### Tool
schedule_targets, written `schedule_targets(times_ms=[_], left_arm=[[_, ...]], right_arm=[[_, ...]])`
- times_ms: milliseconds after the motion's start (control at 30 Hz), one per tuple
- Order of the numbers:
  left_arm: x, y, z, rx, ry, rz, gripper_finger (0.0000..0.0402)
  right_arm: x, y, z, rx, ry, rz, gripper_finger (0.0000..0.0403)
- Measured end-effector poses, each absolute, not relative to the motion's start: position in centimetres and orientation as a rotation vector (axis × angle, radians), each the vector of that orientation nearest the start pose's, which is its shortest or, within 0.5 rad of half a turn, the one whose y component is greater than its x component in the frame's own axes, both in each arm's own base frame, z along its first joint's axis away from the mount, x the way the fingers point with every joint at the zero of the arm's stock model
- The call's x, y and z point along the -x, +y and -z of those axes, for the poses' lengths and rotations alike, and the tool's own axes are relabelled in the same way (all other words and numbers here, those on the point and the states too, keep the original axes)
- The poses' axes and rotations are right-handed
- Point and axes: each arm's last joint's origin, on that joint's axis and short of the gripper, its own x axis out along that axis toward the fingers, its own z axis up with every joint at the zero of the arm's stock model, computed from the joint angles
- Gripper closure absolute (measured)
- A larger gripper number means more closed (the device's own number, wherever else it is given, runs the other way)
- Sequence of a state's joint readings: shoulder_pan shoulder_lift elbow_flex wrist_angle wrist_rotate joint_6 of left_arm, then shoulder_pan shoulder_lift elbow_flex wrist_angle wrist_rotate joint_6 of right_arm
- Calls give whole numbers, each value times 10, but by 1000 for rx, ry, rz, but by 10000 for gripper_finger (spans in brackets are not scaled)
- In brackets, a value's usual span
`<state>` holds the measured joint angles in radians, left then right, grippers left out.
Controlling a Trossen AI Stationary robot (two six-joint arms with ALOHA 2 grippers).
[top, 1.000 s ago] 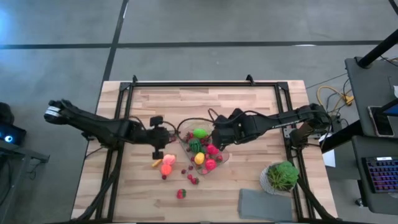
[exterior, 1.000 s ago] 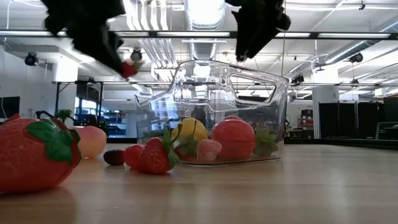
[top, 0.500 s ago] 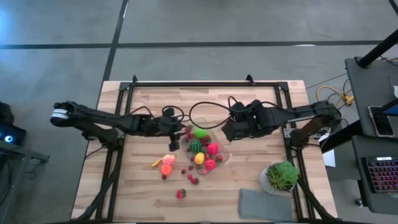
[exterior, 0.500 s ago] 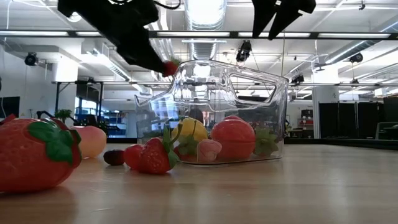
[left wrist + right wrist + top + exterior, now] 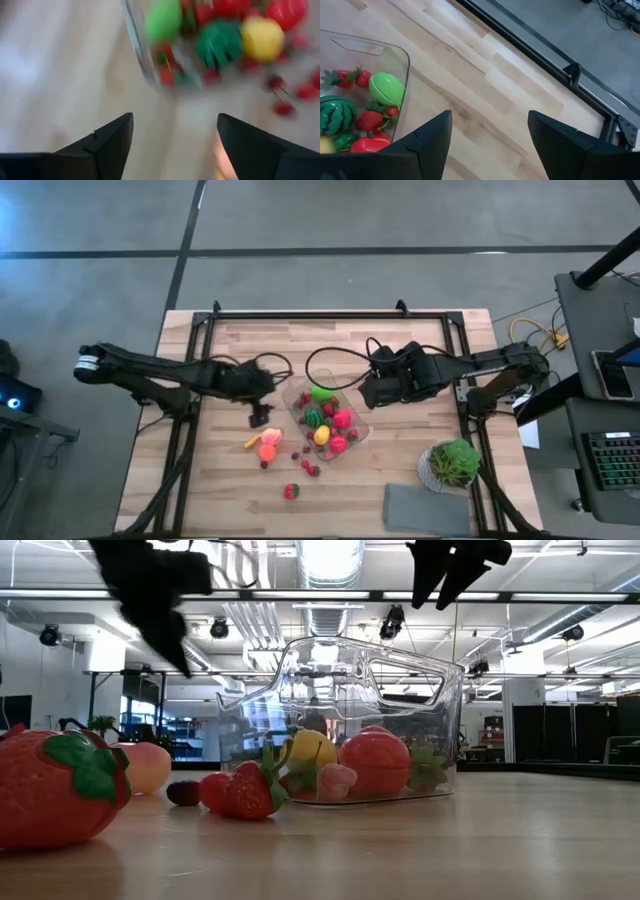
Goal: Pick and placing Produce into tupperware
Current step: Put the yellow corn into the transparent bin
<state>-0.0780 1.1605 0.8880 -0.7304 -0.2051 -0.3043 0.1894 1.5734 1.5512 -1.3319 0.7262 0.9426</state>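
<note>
Tupperware point(image 5: 345, 412): clear rounded plastic | produce point(image 5: 323, 415): glossy, smooth | table point(image 5: 400, 350): wood-grain

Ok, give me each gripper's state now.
Left gripper: open, empty, beside the tub.
Right gripper: open, empty, raised beside the tub's other side.

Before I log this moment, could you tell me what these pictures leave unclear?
- Left wrist view: produce in the tupperware is motion-blurred.
- Low view: both pincers are cut off by the top edge.
- High view: small berries on the table are too small to identify.
</note>
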Motion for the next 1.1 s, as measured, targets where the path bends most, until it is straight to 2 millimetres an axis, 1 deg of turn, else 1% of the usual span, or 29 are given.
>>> schedule_targets(times_ms=[67, 133, 200, 267, 333, 500, 600, 700, 767, 900, 1100], left_arm=[[-201, -14, -260, 246, 1038, -251, 126], [-191, -19, -262, 327, 1048, -227, 125], [-183, -26, -258, 356, 1064, -190, 125], [-179, -34, -252, 355, 1084, -158, 125], [-175, -42, -241, 349, 1129, -139, 125], [-170, -65, -214, 370, 1255, -153, 125], [-172, -75, -202, 369, 1312, -183, 125], [-180, -80, -192, 401, 1328, -224, 125], [-185, -82, -186, 418, 1336, -247, 125], [-196, -88, -176, 445, 1330, -235, 125], [-202, -90, -166, 466, 1355, -280, 125]], right_arm=[[-284, 35, -332, -198, 881, 946, 150], [-284, 35, -330, -192, 888, 948, 151], [-284, 35, -327, -187, 895, 950, 151], [-284, 35, -325, -183, 901, 952, 149], [-284, 35, -324, -183, 902, 953, 148], [-283, 35, -323, -218, 899, 962, 150], [-283, 36, -322, -239, 901, 962, 153], [-283, 36, -321, -238, 902, 963, 154], [-283, 36, -321, -237, 902, 963, 153], [-284, 36, -321, -239, 900, 963, 152], [-284, 36, -321, -240, 899, 962, 156]])
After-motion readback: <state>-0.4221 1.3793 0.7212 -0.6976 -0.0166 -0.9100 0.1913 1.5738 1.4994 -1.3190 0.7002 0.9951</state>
